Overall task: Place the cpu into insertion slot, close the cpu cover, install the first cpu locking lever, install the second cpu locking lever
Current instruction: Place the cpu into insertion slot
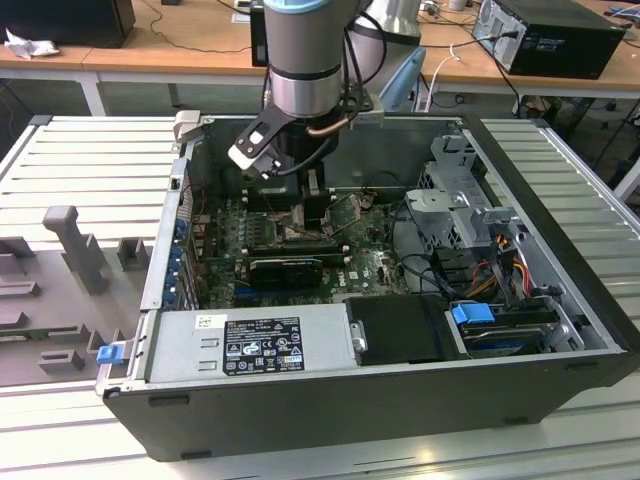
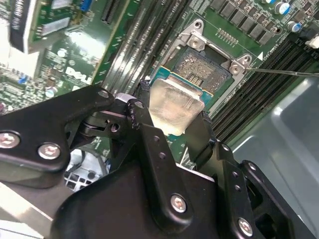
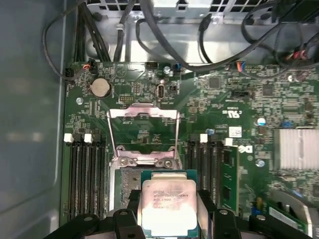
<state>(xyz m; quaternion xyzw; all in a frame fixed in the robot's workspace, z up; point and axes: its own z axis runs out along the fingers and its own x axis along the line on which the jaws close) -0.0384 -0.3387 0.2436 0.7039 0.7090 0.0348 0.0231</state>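
The gripper (image 2: 171,118) had its jaws closed on two opposite edges of the cpu (image 3: 167,204), metal face up. The cpu hung over the near part of the slot (image 2: 203,69), apparently not yet seated; the rest of the slot lay just beyond. Farther on, the cover (image 3: 143,113) stood flipped open.

I see the ribbed metal table (image 1: 100,160) carrying the open computer case (image 1: 330,400) — its walls all around the jaws — and grey moulded blocks (image 1: 70,245) well apart from them, toward the exterior view's left.
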